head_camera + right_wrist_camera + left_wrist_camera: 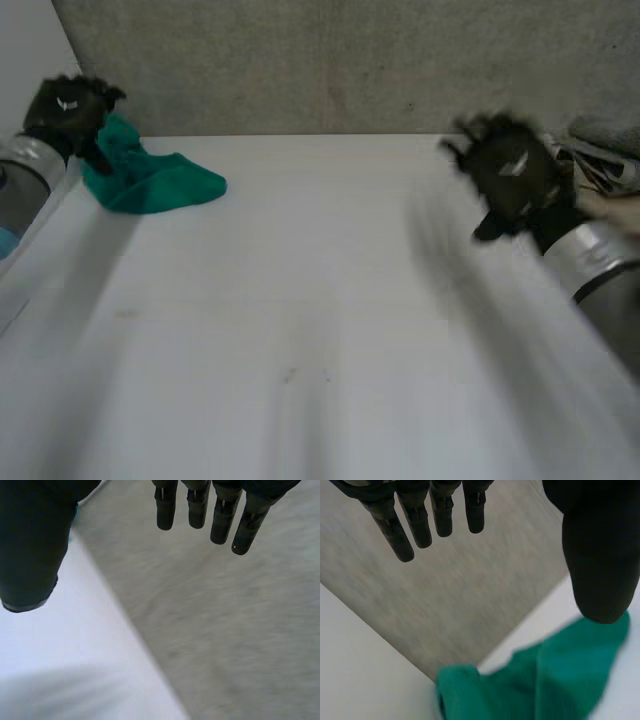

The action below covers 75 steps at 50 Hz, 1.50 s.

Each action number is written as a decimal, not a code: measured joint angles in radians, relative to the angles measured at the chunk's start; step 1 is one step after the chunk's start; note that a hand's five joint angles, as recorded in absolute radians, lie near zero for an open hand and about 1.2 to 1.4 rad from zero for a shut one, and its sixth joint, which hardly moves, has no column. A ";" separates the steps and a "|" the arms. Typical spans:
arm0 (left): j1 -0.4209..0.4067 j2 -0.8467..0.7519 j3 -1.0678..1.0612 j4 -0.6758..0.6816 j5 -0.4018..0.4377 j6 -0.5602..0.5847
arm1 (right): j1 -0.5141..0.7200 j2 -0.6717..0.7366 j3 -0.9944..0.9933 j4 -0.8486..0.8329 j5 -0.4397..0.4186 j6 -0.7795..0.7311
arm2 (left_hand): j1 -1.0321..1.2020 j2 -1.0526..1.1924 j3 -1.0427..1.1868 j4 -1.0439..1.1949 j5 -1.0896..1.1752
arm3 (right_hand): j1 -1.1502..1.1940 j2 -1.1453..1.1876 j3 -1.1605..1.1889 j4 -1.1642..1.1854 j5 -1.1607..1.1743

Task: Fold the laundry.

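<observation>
On smooth table (300, 350), far left: crumpled green cloth (150, 182) | left hand (66, 108) spread | right hand (515, 175) spread

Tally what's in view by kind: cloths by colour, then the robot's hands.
Green cloth: 1
Grey cloth, beyond the right hand: 1
Pale striped item under it, kind unclear: 1
Black hands, left hand and right hand: 2
Total: 5

Teal-green cloth (150, 180): small, soft, crumpled, not folded. Lies bunched on white desk (320, 330) at ten o'clock, close to desk's far edge. Flatter lobe spreads toward three o'clock; nine o'clock end humps higher, creased.
</observation>
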<state>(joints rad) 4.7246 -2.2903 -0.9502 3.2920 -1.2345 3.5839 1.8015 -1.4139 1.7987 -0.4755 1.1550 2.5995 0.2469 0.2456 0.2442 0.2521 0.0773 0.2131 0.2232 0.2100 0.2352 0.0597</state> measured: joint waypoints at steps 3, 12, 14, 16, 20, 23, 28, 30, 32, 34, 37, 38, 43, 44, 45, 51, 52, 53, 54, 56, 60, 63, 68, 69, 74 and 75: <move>0.028 -0.115 0.105 -0.047 0.045 0.039 | 0.059 0.049 0.034 0.032 0.046 -0.069 | 0.000 0.001 0.001 0.001 0.002 | 0.000 0.000 0.000 0.000 -0.001; 0.059 -0.427 0.435 -0.155 0.092 0.115 | 0.117 0.127 0.097 0.048 0.160 -0.124 | 0.000 0.001 0.001 0.001 0.002 | 0.000 0.000 0.000 0.000 -0.001; 0.060 -0.493 0.508 -0.169 0.095 0.119 | 0.114 0.130 0.115 0.035 0.168 -0.121 | 0.001 0.003 0.001 0.001 0.002 | 0.000 0.000 0.000 0.000 -0.001; 0.060 -0.517 0.536 -0.172 0.095 0.119 | 0.112 0.130 0.122 0.029 0.169 -0.120 | 0.007 0.010 0.008 0.006 0.007 | 0.000 0.000 0.000 0.000 -0.001; 0.064 -0.596 0.630 -0.175 0.097 0.119 | 0.106 0.128 0.146 0.003 0.168 -0.115 | 0.121 0.115 0.114 0.109 0.111 | 0.000 0.000 0.000 0.000 -0.001; 0.067 -0.636 0.676 -0.173 0.104 0.118 | 0.104 0.126 0.151 -0.007 0.166 -0.113 | 0.220 0.210 0.210 0.204 0.206 | 0.000 0.000 0.000 0.000 -0.001; 0.069 -0.671 0.708 -0.153 0.118 0.118 | 0.103 0.126 0.149 -0.009 0.165 -0.113 | 0.247 0.239 0.239 0.232 0.232 | 0.000 0.000 0.000 0.000 0.000; 0.069 -0.681 0.715 -0.134 0.122 0.118 | 0.103 0.126 0.147 -0.009 0.165 -0.113 | 0.382 0.372 0.372 0.367 0.362 | 0.000 0.000 0.000 0.000 -0.001; 0.069 -0.687 0.716 -0.118 0.124 0.117 | 0.103 0.126 0.146 -0.008 0.165 -0.113 | 0.398 0.393 0.393 0.387 0.382 | 0.000 0.000 0.000 0.000 -0.001; 0.069 -0.691 0.717 -0.101 0.125 0.118 | 0.103 0.126 0.146 -0.007 0.165 -0.114 | 0.416 0.411 0.412 0.406 0.400 | 0.000 0.000 0.000 0.000 -0.001; 0.069 -0.695 0.718 -0.080 0.125 0.117 | 0.104 0.126 0.145 -0.006 0.166 -0.114 | 0.470 0.465 0.463 0.456 0.449 | 0.000 0.000 0.000 0.000 -0.001; 0.069 -0.696 0.718 -0.071 0.125 0.117 | 0.104 0.126 0.145 -0.006 0.166 -0.114 | 0.479 0.470 0.471 0.464 0.457 | 0.000 0.000 0.000 0.000 -0.001; 0.069 -0.702 0.719 -0.036 0.128 0.117 | 0.104 0.127 0.145 -0.006 0.168 -0.114 | 0.541 0.545 0.545 0.539 0.531 | 0.000 0.000 0.000 0.000 -0.001; 0.069 -0.704 0.719 -0.033 0.128 0.118 | 0.104 0.127 0.146 -0.006 0.168 -0.114 | 0.541 0.548 0.548 0.542 0.534 | 0.000 0.000 0.000 0.000 -0.001; 0.069 -0.705 0.720 -0.032 0.129 0.118 | 0.104 0.127 0.146 -0.006 0.168 -0.115 | 0.541 0.548 0.548 0.542 0.535 | 0.000 0.000 0.000 0.000 -0.001; 0.070 -0.719 0.728 -0.021 0.131 0.135 | 0.105 0.128 0.147 -0.005 0.170 -0.115 | 0.541 0.547 0.547 0.541 0.534 | 0.000 0.000 0.000 0.000 -0.001; 0.070 -0.721 0.729 -0.020 0.131 0.141 | 0.105 0.128 0.147 -0.005 0.170 -0.115 | 0.541 0.547 0.547 0.541 0.534 | 0.000 0.000 0.000 0.000 -0.001; 0.070 -0.723 0.730 -0.019 0.131 0.146 | 0.105 0.128 0.147 -0.005 0.170 -0.115 | 0.541 0.547 0.547 0.541 0.534 | 0.000 0.000 0.000 0.000 -0.001; 0.071 -0.725 0.731 -0.017 0.132 0.154 | 0.105 0.129 0.148 -0.006 0.170 -0.116 | 0.541 0.547 0.547 0.541 0.534 | 0.000 0.000 0.000 0.000 -0.001; 0.071 -0.729 0.732 -0.014 0.135 0.173 | 0.105 0.130 0.148 -0.006 0.170 -0.117 | 0.541 0.547 0.547 0.541 0.534 | 0.000 0.000 0.000 0.000 -0.001; 0.072 -0.737 0.735 -0.009 0.143 0.206 | 0.105 0.132 0.148 -0.006 0.170 -0.119 | 0.541 0.547 0.547 0.541 0.534 | 0.000 0.000 0.000 0.000 -0.001; 0.072 -0.740 0.737 -0.008 0.146 0.221 | 0.105 0.134 0.148 -0.006 0.170 -0.120 | 0.546 0.553 0.552 0.546 0.538 | 0.000 0.000 0.000 0.000 -0.001; 0.072 -0.748 0.743 -0.005 0.151 0.257 | 0.105 0.135 0.148 -0.006 0.171 -0.124 | 0.634 0.642 0.642 0.636 0.628 | 0.000 0.000 0.000 0.000 -0.001; 0.072 -0.750 0.744 -0.004 0.152 0.266 | 0.105 0.136 0.148 -0.006 0.171 -0.125 | 0.669 0.671 0.671 0.666 0.657 | 0.000 0.000 0.000 0.000 -0.001; 0.072 -0.756 0.745 0.011 0.156 0.294 | 0.105 0.136 0.147 -0.006 0.172 -0.125 | 0.879 0.910 0.907 0.902 0.886 | 0.000 0.000 0.000 0.000 -0.001; 0.072 -0.758 0.743 0.023 0.158 0.303 | 0.105 0.136 0.147 -0.006 0.172 -0.125 | 0.879 0.944 0.940 0.939 0.902 | 0.000 0.000 0.000 0.000 -0.001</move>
<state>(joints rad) 4.7966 -3.0484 -0.2070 3.3146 -1.0766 3.8866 1.9067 -1.2780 1.9454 -0.4817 1.3268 2.4742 1.1262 1.1892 1.1844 1.1914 0.9794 0.2131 0.2232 0.2100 0.2353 0.0585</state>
